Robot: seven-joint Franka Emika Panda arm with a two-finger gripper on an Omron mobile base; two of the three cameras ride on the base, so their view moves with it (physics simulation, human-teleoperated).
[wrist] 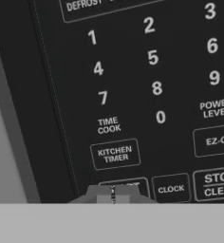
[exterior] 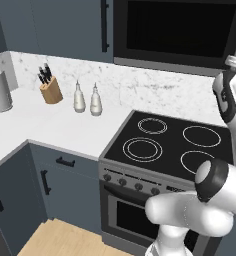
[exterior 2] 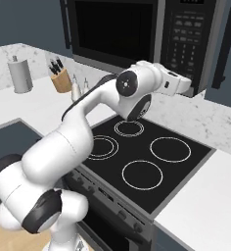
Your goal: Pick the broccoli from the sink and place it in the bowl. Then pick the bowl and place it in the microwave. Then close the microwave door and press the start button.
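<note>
I am on the last step of the task: pressing the start button. The microwave (exterior 2: 137, 34) hangs above the stove (exterior 2: 142, 157), and its door (exterior 2: 115, 32) sits flush with the front, so by my reading the closing is done. The bowl and the broccoli are nowhere to be seen from here; I judge they are behind that dark window, though I cannot confirm it through the glass.

My gripper (wrist: 113, 193) has its two fingertips pressed together with nothing between them, a single blunt point for poking. In the hand view it sits right at the microwave's keypad (wrist: 152, 85), at the lower left of the panel, directly below the KITCHEN TIMER key (wrist: 115, 154) and just left of the CLOCK key (wrist: 171, 189). The key my tips are covering (wrist: 133, 182) is mostly hidden by them, so I cannot read its label; from its place in the bottom row beside CLOCK and STOP/CLEAR (wrist: 217, 184), I take it to be the start button. In the right base view my hand reaches to the lower edge of the keypad.

Whether I am already touching the panel I cannot tell. The next move calls for a short, straight push along the line of my fingers into that key, with no sideways drift toward CLOCK, then a clean retreat straight back.
</note>
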